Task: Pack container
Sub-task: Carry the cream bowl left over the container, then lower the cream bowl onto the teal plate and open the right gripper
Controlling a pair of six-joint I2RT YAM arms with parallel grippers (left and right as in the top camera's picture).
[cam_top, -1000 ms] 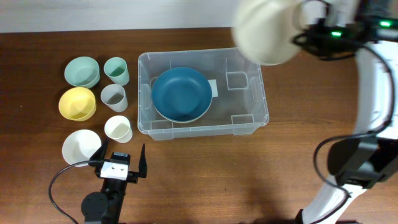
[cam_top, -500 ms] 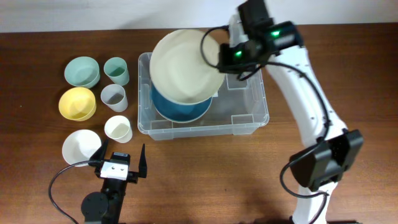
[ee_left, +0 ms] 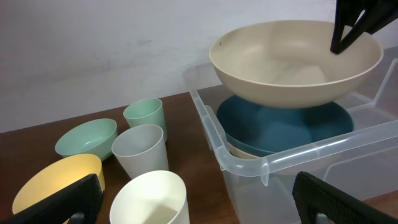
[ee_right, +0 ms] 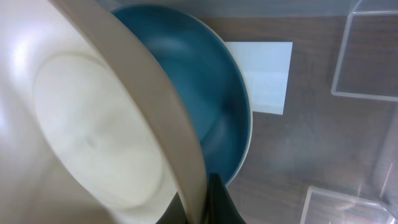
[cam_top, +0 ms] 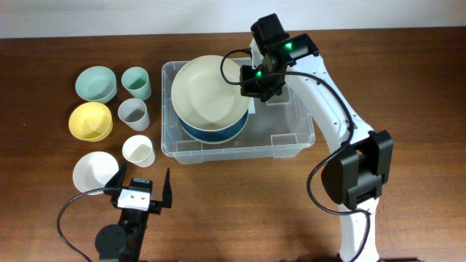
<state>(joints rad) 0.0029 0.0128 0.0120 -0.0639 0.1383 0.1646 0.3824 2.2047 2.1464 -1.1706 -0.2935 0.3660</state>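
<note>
The clear plastic container (cam_top: 291, 142) stands mid-table and shows in the left wrist view (ee_left: 249, 163) and the right wrist view (ee_right: 367, 56). A blue bowl (cam_top: 215, 132) lies in its left half. My right gripper (cam_top: 251, 78) is shut on the rim of a large cream bowl (cam_top: 207, 91) and holds it just above the blue bowl (ee_right: 217, 93); the cream bowl fills the left of the right wrist view (ee_right: 87, 137). My left gripper (cam_top: 142, 183) is open and empty at the table's front, in front of a white cup (ee_left: 152, 199).
Left of the container stand a mint bowl (cam_top: 96, 84), a yellow bowl (cam_top: 90, 120), a white bowl (cam_top: 95, 172), a mint cup (cam_top: 136, 81), a grey cup (cam_top: 133, 113) and the white cup (cam_top: 137, 151). The container's right half holds no objects.
My right arm has swung down and left from the far right with the cream bowl, bringing it low over the blue bowl in the container. The left arm has not moved.
</note>
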